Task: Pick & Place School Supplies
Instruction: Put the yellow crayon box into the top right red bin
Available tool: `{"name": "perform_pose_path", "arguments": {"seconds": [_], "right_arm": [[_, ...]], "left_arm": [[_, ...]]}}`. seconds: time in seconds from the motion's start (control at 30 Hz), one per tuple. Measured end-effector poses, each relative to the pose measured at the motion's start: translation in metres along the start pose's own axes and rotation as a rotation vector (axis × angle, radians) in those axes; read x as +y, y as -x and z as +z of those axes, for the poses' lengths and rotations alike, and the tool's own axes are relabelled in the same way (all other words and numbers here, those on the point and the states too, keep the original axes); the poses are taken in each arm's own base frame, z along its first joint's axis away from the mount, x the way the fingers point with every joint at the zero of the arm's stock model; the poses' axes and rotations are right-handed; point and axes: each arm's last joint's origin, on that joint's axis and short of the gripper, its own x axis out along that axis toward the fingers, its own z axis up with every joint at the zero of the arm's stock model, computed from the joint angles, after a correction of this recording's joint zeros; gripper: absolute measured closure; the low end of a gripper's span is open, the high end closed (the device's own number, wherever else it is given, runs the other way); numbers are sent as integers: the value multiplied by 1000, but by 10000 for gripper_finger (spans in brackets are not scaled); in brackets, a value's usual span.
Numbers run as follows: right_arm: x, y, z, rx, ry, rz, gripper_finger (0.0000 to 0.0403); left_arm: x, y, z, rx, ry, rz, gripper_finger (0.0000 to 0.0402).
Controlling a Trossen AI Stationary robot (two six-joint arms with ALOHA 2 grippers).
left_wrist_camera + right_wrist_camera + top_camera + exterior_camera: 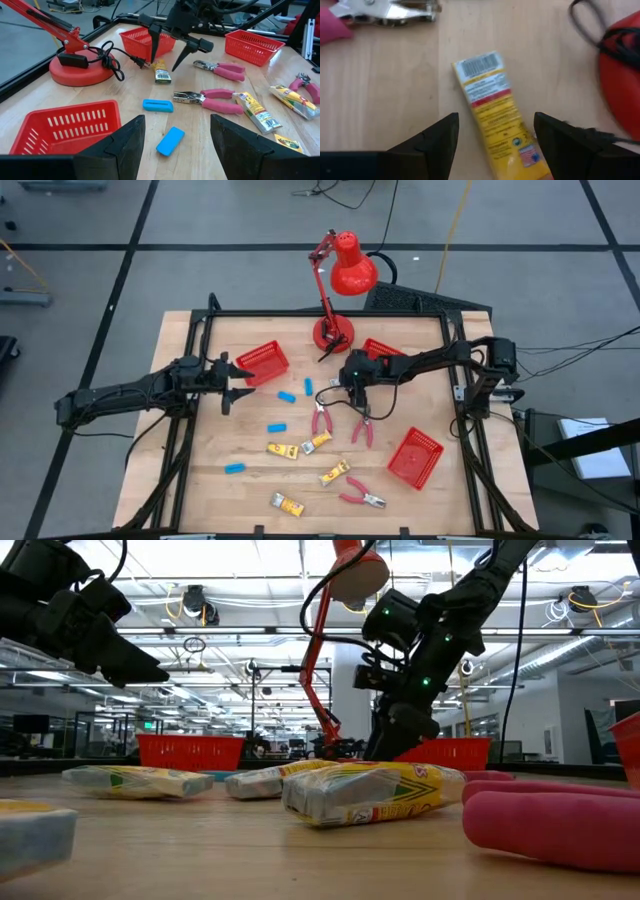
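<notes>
My right gripper (346,388) hangs open over the far middle of the table, pointing down. Its fingers (436,141) stand on either side of a yellow-and-white packet (491,102) that lies flat on the wood, and they do not touch it. The left wrist view shows the same packet (161,73) below that gripper (169,52). My left gripper (232,385) is open and waits above the table's left part, next to a red basket (263,362). Light-blue blocks (158,105) (170,140), pink-handled pliers (210,98) (220,69) and other yellow packets (283,449) (334,472) lie scattered on the table.
A red desk lamp (335,280) stands at the far edge, its base (80,67) and black cord (112,60) close to the right gripper. Two more red baskets sit at the far side (385,349) and the near right (415,457). Bare wood shows at the near left.
</notes>
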Motion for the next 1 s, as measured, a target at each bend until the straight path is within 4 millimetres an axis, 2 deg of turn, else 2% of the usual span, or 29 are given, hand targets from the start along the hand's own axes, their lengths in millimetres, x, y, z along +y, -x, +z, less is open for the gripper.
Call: {"name": "perform_pose_path", "arguments": {"seconds": [0.37,0.5,0.7,1.0], "right_arm": [[8,-13,-3,21,-3,12,161],[16,-13,-1,5,1,17,211],[31,-12,2,-3,8,49,335],[46,-10,8,-56,-58,71,336]], "left_arm": [[0,0,0,0,0,0,174],[0,0,0,0,-1,-1,174],[0,0,0,0,-1,-1,174],[0,0,0,1,-1,-3,174]]}}
